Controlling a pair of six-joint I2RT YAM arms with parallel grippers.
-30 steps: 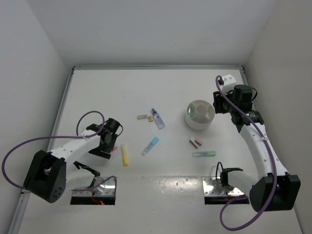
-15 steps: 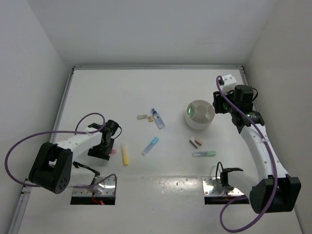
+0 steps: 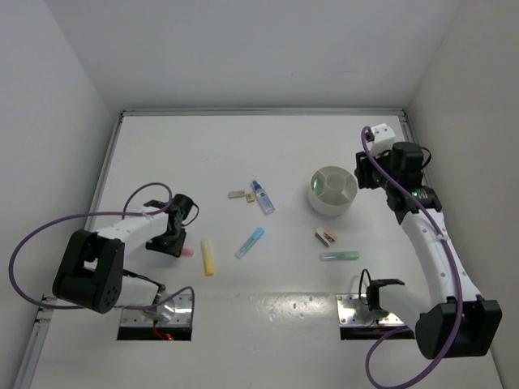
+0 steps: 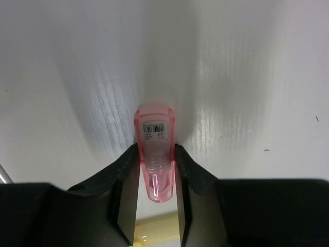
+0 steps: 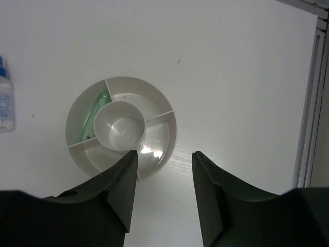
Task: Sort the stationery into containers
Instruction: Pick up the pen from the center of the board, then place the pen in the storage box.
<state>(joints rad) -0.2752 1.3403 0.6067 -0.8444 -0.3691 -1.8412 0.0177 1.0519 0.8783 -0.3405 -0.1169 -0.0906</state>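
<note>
- My left pincer point(image 4: 156, 147) sits far left of the white dish point(image 3: 328, 207), low on the table. It pinches the pink stick point(image 4: 154, 154), one finger against each long side.
- The pink stick lies flat. Its long axis runs straight out between my fingers, the barcode end pointing away from me, so I hold it across its narrow width.
- Just right of that, still well left of the dish, lies the yellow stick point(image 3: 208, 256). The blue stick point(image 3: 250, 242) lies closer to the dish.
- From this grip the dish is well off to the right and a little farther from my bases. I judge the next move to be a lift and a short carry toward the blue-capped vial, well short of the dish.
- The dish already holds a green stick point(image 5: 95, 116) in one outer compartment. The other compartments look bare.
- My right pincer point(image 5: 164, 157) hangs just right of the dish, fingers spread and holding nothing. That arm is much the nearer to the dish, but the pink stick is in my left.
</note>
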